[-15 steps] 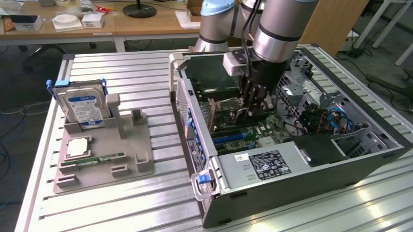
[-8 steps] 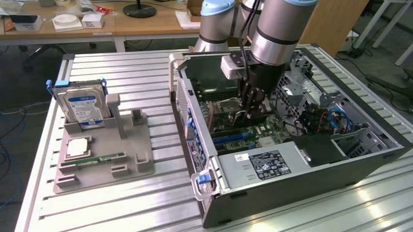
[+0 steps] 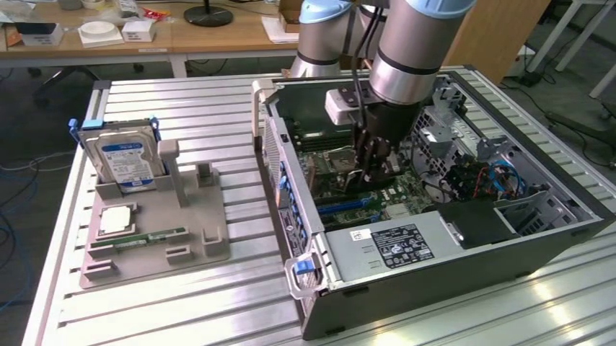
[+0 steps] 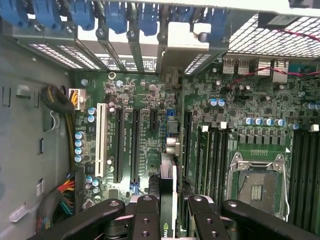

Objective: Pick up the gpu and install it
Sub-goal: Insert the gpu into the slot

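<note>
The gripper (image 4: 168,201) is down inside the open computer case (image 3: 433,277), its black fingers (image 4: 146,212) clamped from both sides on the gpu (image 4: 168,175). From the wrist camera the card is seen edge-on: a thin slab with a pale strip along one face and dark green along the other, standing upright over the motherboard (image 4: 150,100). It runs parallel to the long slots, between the pair of black slots (image 4: 135,145) and the memory slots (image 4: 212,150). Whether its far edge touches the board I cannot tell. A small green mark sits on the card's edge near the fingers; it looks like a logo but cannot be read.

Beside the black slots lies a white slot (image 4: 101,140), and past the memory slots is the open processor socket (image 4: 260,185). A row of blue clips (image 4: 115,15) lines the case wall.

In the exterior view the case lies on its side on a slatted metal table (image 3: 192,310). A black-and-white label (image 3: 394,244) on the power supply box has print too small to read. Well apart, toward the exterior view's left, a gray holder (image 3: 207,249) carries an upright hard drive (image 3: 120,155) with a blue-and-white label, writing illegible, a processor chip (image 3: 114,220) and a green memory stick (image 3: 149,236).
</note>
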### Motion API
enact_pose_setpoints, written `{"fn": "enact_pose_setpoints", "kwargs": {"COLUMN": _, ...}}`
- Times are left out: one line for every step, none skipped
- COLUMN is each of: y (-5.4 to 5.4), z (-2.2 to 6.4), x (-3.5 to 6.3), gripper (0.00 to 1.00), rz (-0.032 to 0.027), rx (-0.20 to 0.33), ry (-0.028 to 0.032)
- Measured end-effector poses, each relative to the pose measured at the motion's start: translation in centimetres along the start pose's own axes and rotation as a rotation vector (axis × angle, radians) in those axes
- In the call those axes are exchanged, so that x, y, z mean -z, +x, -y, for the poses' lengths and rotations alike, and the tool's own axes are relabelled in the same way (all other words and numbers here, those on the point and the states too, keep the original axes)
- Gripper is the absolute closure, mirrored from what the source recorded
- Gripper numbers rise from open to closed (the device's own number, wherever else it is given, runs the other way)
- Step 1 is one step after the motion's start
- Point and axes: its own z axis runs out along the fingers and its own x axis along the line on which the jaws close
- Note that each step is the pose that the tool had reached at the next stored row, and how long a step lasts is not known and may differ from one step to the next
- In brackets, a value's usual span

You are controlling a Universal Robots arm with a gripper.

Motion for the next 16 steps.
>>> {"fn": "enact_pose_setpoints", "kwargs": {"y": 0.0, "z": 0.0, "x": -0.12, "gripper": 0.73, "rz": -0.0001, "rx": 0.0, "ry": 0.0}}
{"fn": "enact_pose_setpoints", "kwargs": {"y": 0.0, "z": -0.06, "x": -0.26, "gripper": 0.73, "rz": -0.0001, "rx": 0.0, "ry": 0.0}}
{"fn": "enact_pose_setpoints", "kwargs": {"y": 0.0, "z": -0.23, "x": -0.38, "gripper": 0.73, "rz": 0.0, "rx": 0.0, "ry": 0.0}}
{"fn": "enact_pose_setpoints", "kwargs": {"y": 0.0, "z": -0.48, "x": -0.48, "gripper": 0.73, "rz": -0.0001, "rx": 0.0, "ry": -0.0001}}
{"fn": "enact_pose_setpoints", "kwargs": {"y": 0.0, "z": -0.66, "x": -0.61, "gripper": 0.73, "rz": 0.0, "rx": 0.0, "ry": -0.0001}}
{"fn": "enact_pose_setpoints", "kwargs": {"y": 0.0, "z": -0.7, "x": -0.72, "gripper": 0.73, "rz": 0.0, "rx": 0.0, "ry": 0.0}}
{"fn": "enact_pose_setpoints", "kwargs": {"y": 0.0, "z": -0.7, "x": -0.84, "gripper": 0.73, "rz": -0.0001, "rx": 0.0, "ry": -0.0001}}
{"fn": "enact_pose_setpoints", "kwargs": {"y": 0.0, "z": -0.7, "x": -0.95, "gripper": 0.73, "rz": 0.0, "rx": 0.0, "ry": 0.0}}
{"fn": "enact_pose_setpoints", "kwargs": {"y": 0.0, "z": -0.7, "x": -1.06, "gripper": 0.73, "rz": 0.0, "rx": 0.0, "ry": 0.0}}
{"fn": "enact_pose_setpoints", "kwargs": {"y": 0.0, "z": -0.7, "x": -1.16, "gripper": 0.73, "rz": 0.0, "rx": 0.0, "ry": 0.0}}
{"fn": "enact_pose_setpoints", "kwargs": {"y": 0.0, "z": -0.75, "x": -1.24, "gripper": 0.73, "rz": 0.0, "rx": 0.0, "ry": -0.0001}}
{"fn": "enact_pose_setpoints", "kwargs": {"y": 0.0, "z": -0.83, "x": -1.3, "gripper": 0.73, "rz": -0.0001, "rx": 0.0, "ry": 0.0}}
{"fn": "enact_pose_setpoints", "kwargs": {"y": 0.0, "z": -0.83, "x": -1.35, "gripper": 0.73, "rz": 0.0, "rx": 0.0, "ry": 0.0}}
{"fn": "enact_pose_setpoints", "kwargs": {"y": 0.0, "z": -0.84, "x": -1.39, "gripper": 0.73, "rz": -0.0001, "rx": 0.0, "ry": -0.0001}}
{"fn": "enact_pose_setpoints", "kwargs": {"y": 0.0, "z": -0.83, "x": -1.42, "gripper": 0.73, "rz": -0.0001, "rx": 0.0, "ry": -0.0001}}
{"fn": "enact_pose_setpoints", "kwargs": {"y": 0.0, "z": -0.85, "x": -1.47, "gripper": 0.73, "rz": 0.0, "rx": 0.0, "ry": 0.0}}
